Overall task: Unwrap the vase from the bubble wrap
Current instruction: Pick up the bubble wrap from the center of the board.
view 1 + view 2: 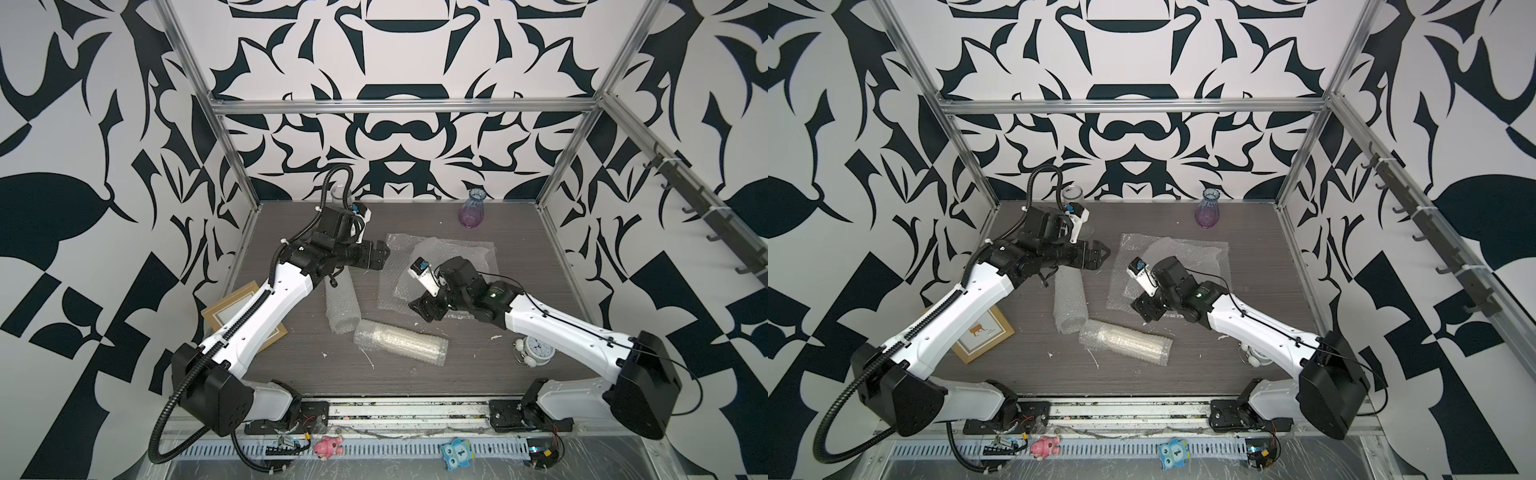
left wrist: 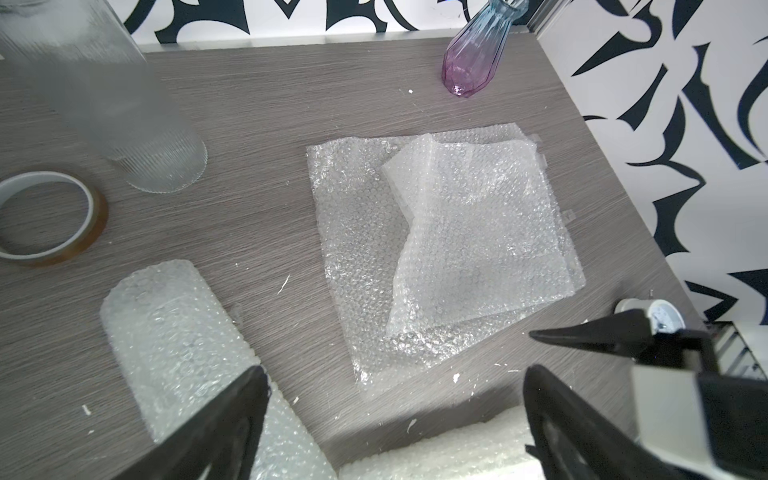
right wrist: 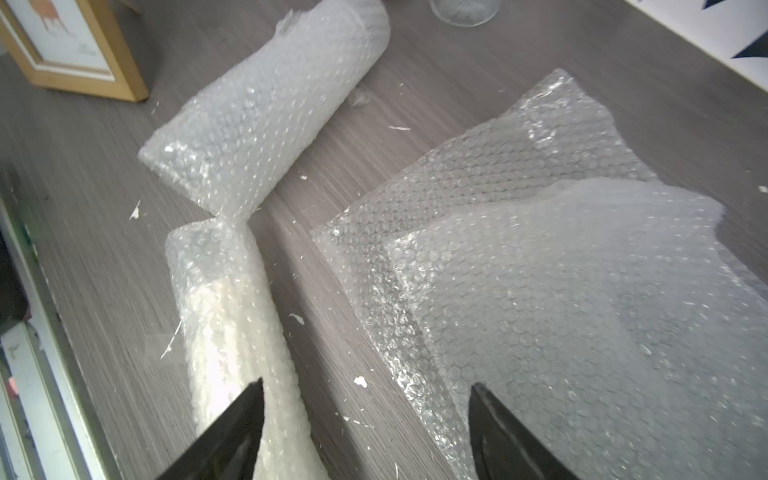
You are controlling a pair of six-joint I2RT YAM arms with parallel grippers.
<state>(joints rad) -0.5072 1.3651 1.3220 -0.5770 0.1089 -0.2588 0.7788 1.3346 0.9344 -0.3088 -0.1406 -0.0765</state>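
While bubble wrap roll [image 1: 401, 343] lies sideways just in front, right gripper [image 1: 419, 312] hangs nearer, open, empty; left gripper [image 1: 385, 254] open too.

Flat bubble wrap sheets [image 3: 561, 291], clear, overlapped: beneath one jaw of right gripper [image 3: 365, 382]. Rolled tube [image 3: 232, 316], whitish core, beneath the other. Second tube [image 3: 266, 112] ahead, ends touching.

Half-seen things near the flat clear bubble-wrap sheets [image 1: 465, 253]
Far left of them, the ribbed clear glass cylinder [image 2: 145, 137] is blurred and cropped in the left wrist view. Nearer, the white alarm clock [image 1: 536, 347] lies half under the right arm. What the rolled bubble-wrap tube [image 1: 340, 305] holds cannot be told.
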